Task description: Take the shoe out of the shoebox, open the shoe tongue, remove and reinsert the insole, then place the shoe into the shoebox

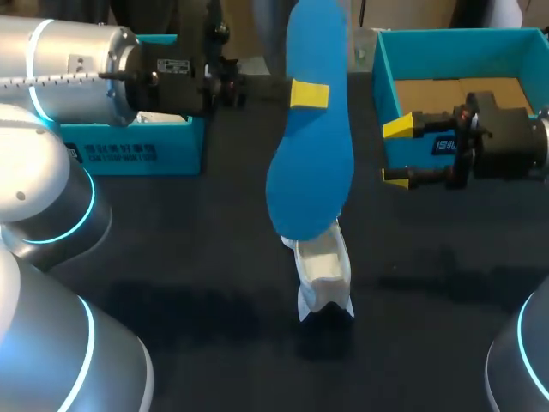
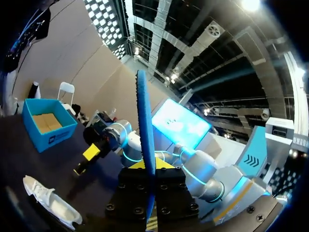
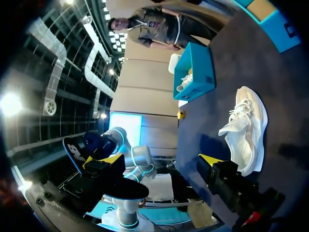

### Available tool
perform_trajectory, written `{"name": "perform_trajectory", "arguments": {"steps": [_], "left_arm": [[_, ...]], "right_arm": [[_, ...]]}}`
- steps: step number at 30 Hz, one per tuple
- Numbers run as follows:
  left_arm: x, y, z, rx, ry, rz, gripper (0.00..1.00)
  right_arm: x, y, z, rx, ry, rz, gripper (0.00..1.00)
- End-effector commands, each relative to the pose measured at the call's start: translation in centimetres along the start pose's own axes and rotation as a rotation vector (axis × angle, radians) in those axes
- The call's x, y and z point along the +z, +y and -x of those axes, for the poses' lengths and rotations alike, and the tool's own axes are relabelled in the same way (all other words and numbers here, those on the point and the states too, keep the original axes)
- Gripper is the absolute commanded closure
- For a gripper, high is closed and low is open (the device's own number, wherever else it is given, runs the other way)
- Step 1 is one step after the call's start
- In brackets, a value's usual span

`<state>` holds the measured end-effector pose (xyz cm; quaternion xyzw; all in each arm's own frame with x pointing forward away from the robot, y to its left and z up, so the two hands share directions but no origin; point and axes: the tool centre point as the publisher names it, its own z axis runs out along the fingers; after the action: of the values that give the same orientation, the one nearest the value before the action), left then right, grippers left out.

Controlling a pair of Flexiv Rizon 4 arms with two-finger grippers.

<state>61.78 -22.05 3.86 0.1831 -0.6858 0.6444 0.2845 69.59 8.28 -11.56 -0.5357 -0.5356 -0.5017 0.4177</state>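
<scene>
With the shoe (image 1: 324,273) out of the shoebox (image 1: 383,81) and lying on the surface (image 1: 171,257) below the left gripper (image 1: 304,94), which is clamped on the removed insole (image 1: 310,163) held upright, and the right gripper (image 1: 396,152) released beside the shoebox, 2 steps remain: reinsertion and boxing.

White shoe (image 1: 324,275) on table (image 1: 171,257), blue insole (image 1: 310,146) aloft

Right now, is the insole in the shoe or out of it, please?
Out. The left gripper holds the blue insole upright in the air, apart from the white shoe lying on the table.
</scene>
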Motion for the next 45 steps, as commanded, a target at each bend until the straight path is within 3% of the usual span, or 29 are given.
{"name": "perform_trajectory", "arguments": {"steps": [1, 7, 17, 19, 22, 43, 45], "left_arm": [[-0.9, 1.0, 1.1, 0.383, -0.037, 0.043, 1.0], [-1.5, 1.3, 2.2, 0.82, -0.042, 0.163, 1.0], [-2.0, 0.9, 3.1, 1.244, -0.017, 0.323, 1.0], [-2.0, 0.8, 3.4, 1.296, -0.018, 0.308, 1.0], [-1.7, 0.3, 3.6, 1.307, -0.043, 0.202, 1.0], [-1.7, 0.3, 3.6, 1.307, -0.043, 0.202, 1.0], [-1.6, 1.1, 4.3, 1.447, -0.043, 0.176, 1.0]], "right_arm": [[0.1, 0.0, 0.0, 0.001, -0.003, 0.002, 0.0], [0.1, 0.0, 0.0, 0.001, -0.003, 0.002, 0.0], [0.1, 0.0, 0.0, 0.001, -0.003, 0.002, 0.0], [0.1, 0.0, 0.0, 0.001, -0.003, 0.002, 0.0], [0.1, 0.0, 0.0, 0.001, -0.003, 0.002, 0.0], [0.1, 0.0, 0.0, 0.001, -0.003, 0.002, 0.0], [0.1, 0.0, 0.0, 0.001, -0.003, 0.002, 0.0]]}}
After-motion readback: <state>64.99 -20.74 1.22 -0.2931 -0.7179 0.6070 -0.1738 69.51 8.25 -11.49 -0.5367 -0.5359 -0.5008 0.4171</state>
